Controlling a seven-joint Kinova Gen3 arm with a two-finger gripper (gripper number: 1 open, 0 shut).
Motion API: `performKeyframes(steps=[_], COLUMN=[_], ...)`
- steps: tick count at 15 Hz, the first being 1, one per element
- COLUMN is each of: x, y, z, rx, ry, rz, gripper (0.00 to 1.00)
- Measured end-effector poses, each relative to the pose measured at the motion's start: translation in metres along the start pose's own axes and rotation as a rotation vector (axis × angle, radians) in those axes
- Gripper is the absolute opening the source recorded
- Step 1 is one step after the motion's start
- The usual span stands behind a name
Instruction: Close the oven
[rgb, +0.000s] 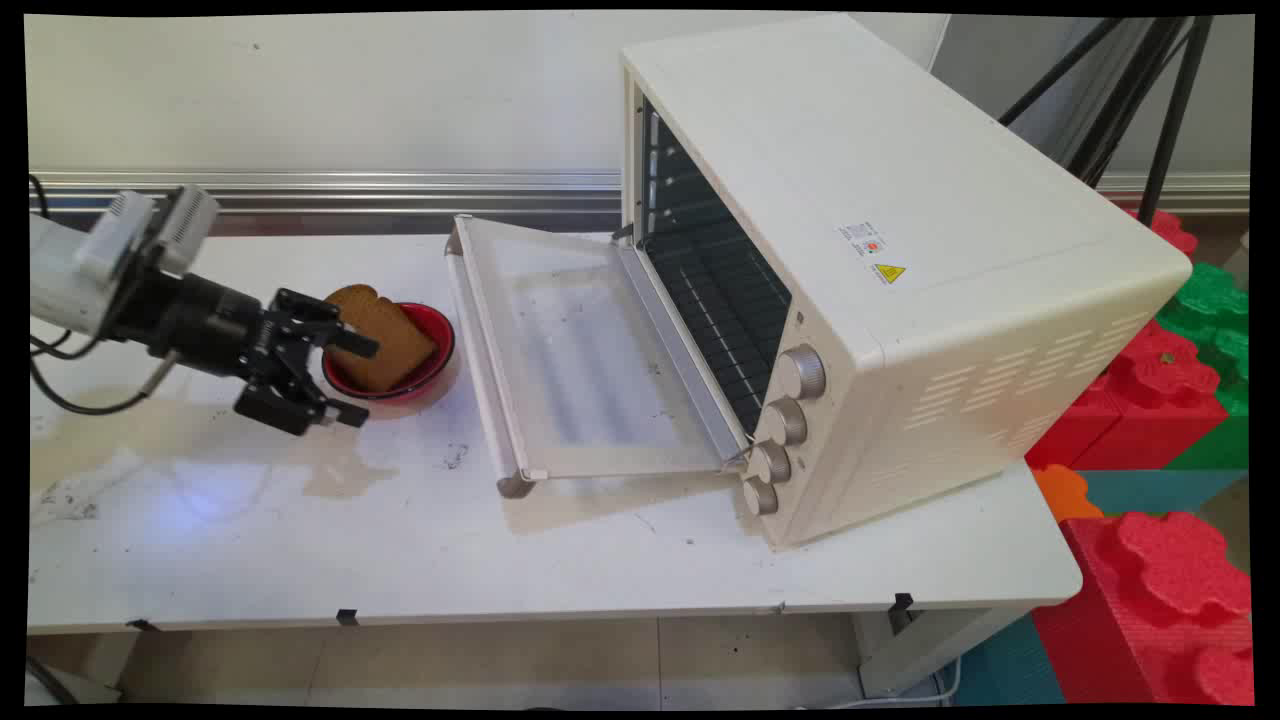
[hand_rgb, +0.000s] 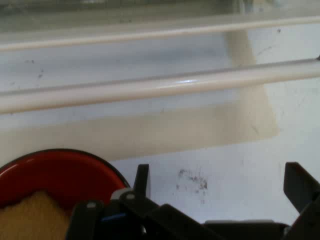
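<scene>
One slice of toast (rgb: 381, 337) leans inside a red bowl (rgb: 436, 346) on the white table (rgb: 600, 560). The gripper (rgb: 355, 382) sits low at the bowl's left side, fingers spread apart, holding nothing. One finger (rgb: 352, 343) lies across the toast; the other (rgb: 345, 413) is just in front of the bowl. To the bowl's right stands a cream oven (rgb: 900, 280) with its door (rgb: 570, 350) folded down flat.
</scene>
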Motion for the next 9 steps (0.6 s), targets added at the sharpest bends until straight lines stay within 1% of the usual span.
performKeyframes(steps=[5,9], x=[0.004,0.008], y=[0.0,0.0], z=[0.033,0.053], rx=[0.008,0.014], ry=[-0.002,-0.005], rz=[0.022,0.029], gripper=[1.0,1.0])
